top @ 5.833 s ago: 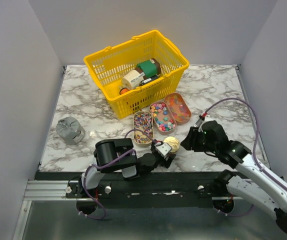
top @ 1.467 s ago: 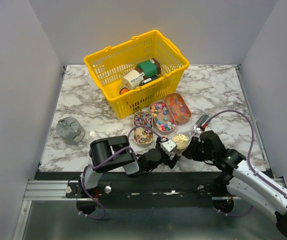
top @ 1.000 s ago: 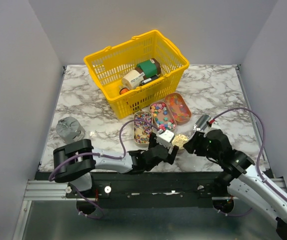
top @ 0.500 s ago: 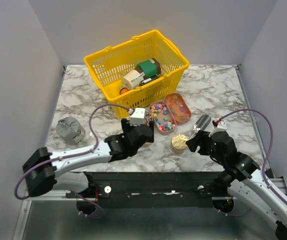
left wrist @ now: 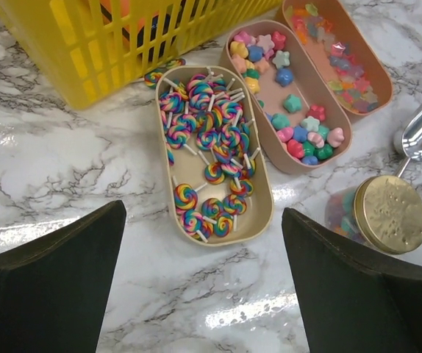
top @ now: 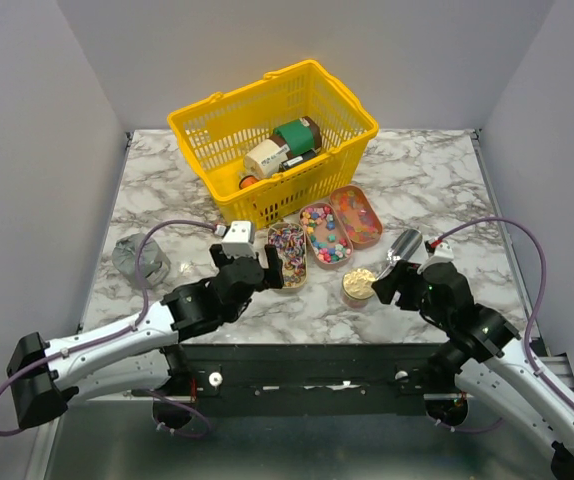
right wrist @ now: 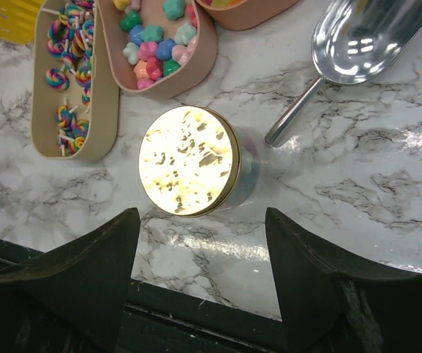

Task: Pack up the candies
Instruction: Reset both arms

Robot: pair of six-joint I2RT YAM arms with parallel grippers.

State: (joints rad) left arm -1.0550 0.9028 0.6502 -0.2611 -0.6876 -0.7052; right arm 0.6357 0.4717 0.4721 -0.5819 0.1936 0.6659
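Observation:
The candies lie in three oval trays: rainbow lollipops (left wrist: pixel 207 136), star and flower sweets (left wrist: pixel 292 121), and translucent ones (left wrist: pixel 340 55). A small clear jar (right wrist: pixel 189 160) with a gold lid stands upright in front of the trays, coloured candies inside it. A metal scoop (right wrist: pixel 351 37) lies to its right. My left gripper (left wrist: pixel 204 294) hovers open just left of the lollipop tray (top: pixel 287 255), nothing between its fingers. My right gripper (right wrist: pixel 204 279) is open and empty just to the right of the jar (top: pixel 360 285), not touching it.
A yellow basket (top: pixel 272 140) holding bottles and cans stands behind the trays. A grey crumpled lump (top: pixel 139 258) sits at the left of the marble table. The table's dark front edge (right wrist: pixel 218 312) runs some way in front of the right gripper.
My left arm has left the jar and swung left, now at the left of the lollipop tray. My right gripper has opened and drawn back a little; the jar stands alone.

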